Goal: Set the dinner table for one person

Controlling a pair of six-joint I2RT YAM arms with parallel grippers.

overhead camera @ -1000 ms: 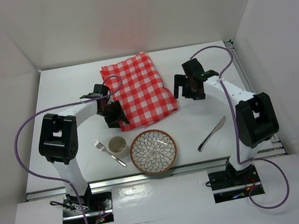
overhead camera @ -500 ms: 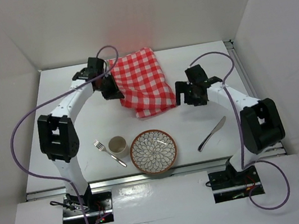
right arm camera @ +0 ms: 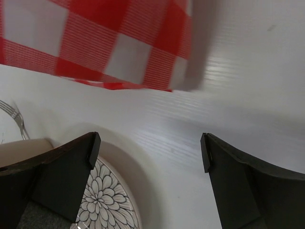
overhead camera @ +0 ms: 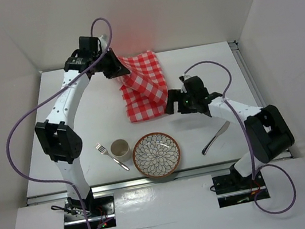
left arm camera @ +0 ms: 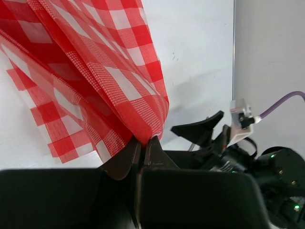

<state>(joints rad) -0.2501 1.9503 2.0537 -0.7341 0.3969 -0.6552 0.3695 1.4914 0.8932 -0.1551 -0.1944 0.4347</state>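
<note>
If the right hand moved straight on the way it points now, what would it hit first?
Probably the near edge of the red-and-white checked cloth, straight ahead of the open right hand; depth is unclear, so the white tabletop could come first.

My top camera looks down from behind my bases over the whole large white flat table (overhead camera: 101, 119). Both wrist cameras sit close, sharing the red-and-white checked cloth (left arm camera: 109, 71) with it.
</note>
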